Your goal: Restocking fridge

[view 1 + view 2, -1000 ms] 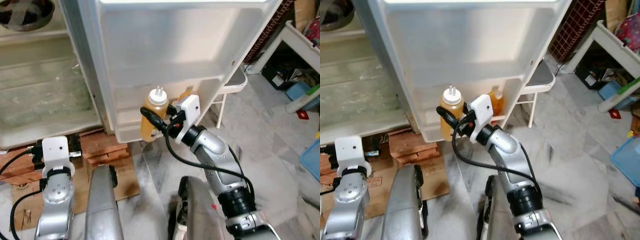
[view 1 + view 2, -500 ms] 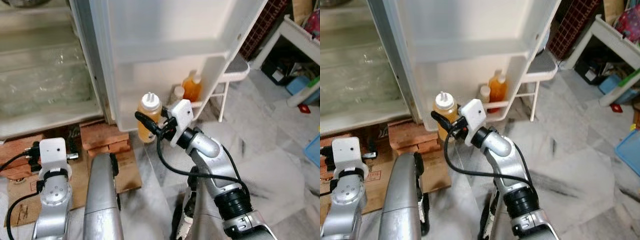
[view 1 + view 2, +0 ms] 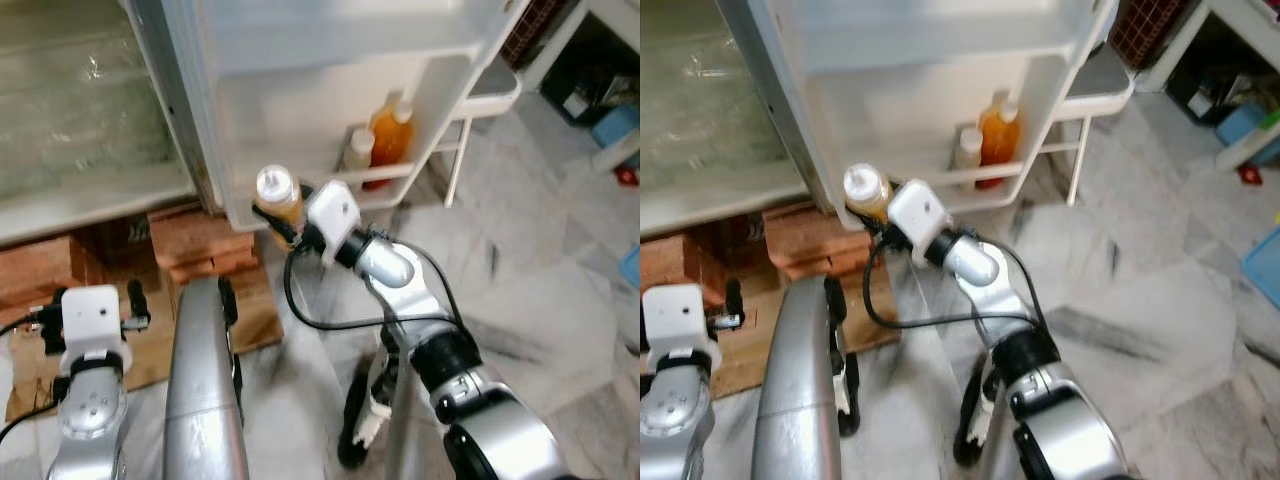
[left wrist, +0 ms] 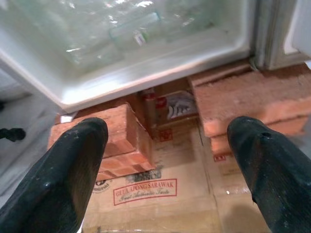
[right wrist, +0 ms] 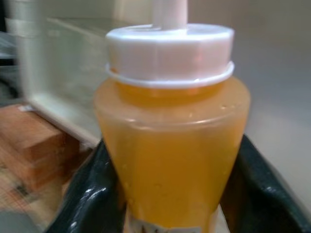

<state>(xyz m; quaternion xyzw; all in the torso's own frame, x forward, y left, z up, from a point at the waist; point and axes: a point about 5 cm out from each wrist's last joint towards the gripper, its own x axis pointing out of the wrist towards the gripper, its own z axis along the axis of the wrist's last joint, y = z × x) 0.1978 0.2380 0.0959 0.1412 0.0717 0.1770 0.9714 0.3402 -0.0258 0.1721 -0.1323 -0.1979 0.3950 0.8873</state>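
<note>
A grey marble-patterned floor (image 3: 560,330) spreads out before an open white fridge (image 3: 90,190), which stands raised on red bricks (image 3: 195,245) with flattened cardboard (image 4: 160,194) laid under and in front of them. The fridge door (image 3: 330,40) is swung open toward the camera, and its lowest door shelf (image 3: 400,175) holds an orange bottle (image 3: 388,135) and a smaller pale bottle (image 3: 358,148) just beside it. Behind the door stands a white stool (image 3: 480,100).

The right tool (image 3: 285,222) reaches forward and is clamped on a squeeze bottle (image 3: 276,195) of amber sauce with a white nozzle cap. In the right wrist view the two black fingers (image 5: 87,194) press against both sides of the bottle's body (image 5: 172,155), which stands upright between them. The bottle is held in the air just in front of the door's lower left corner, outside the door shelf and apart from the two bottles that sit in it.

The left tool (image 4: 165,160) hangs low in front of the fridge's base, its fingers (image 4: 63,174) spread wide with nothing between them. Past them the left wrist view shows the bricks, the printed cardboard and the clear crisper drawer (image 4: 121,34) at the bottom of the fridge.
</note>
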